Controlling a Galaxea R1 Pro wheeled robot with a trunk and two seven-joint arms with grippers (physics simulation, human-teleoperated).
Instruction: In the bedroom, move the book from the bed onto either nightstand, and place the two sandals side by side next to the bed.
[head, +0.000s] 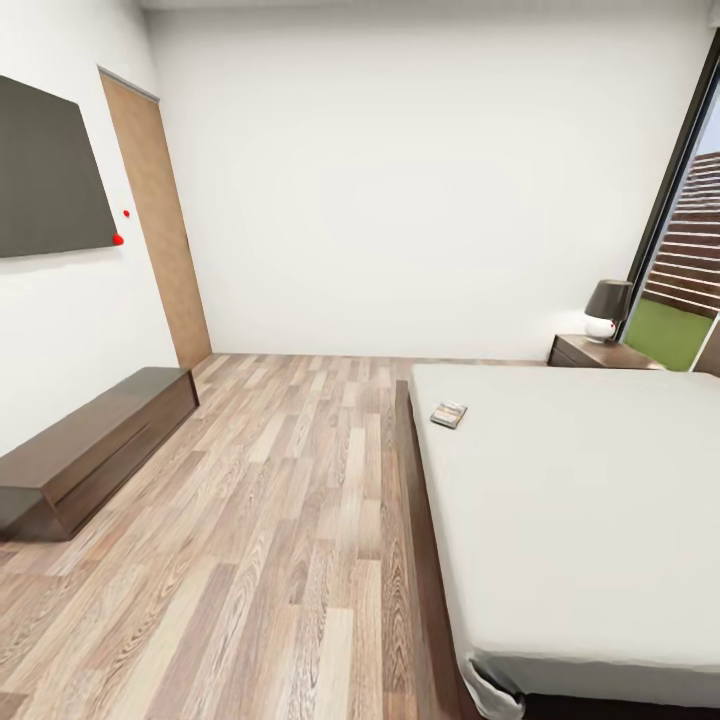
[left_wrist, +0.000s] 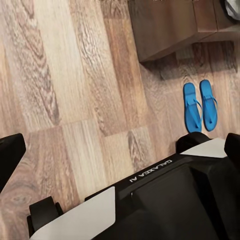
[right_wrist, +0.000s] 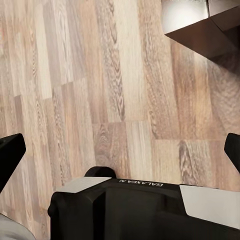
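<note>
- Book (head: 449, 414) lies flat on bed (head: 580, 500), near its left edge; far nightstand (head: 590, 351) is the likely drop spot.
- Sandals (left_wrist: 200, 106) already paired beside the bed frame.
- Both grippers' jaws spread, empty.

Evenly and softly lit throughout, brightest by the tall window (head: 680, 250) at the right, where daylight washes the white wall (head: 420, 180) and pale mattress (head: 580, 500) nearly flat. Slightly soft, smeared render in the head view, with wide-angle stretching of the floor planks (head: 260, 560) and bed edge toward the corners. Sharper wood grain in both wrist views, with a soft dark shadow beneath the dark furniture (left_wrist: 170, 30).
</note>
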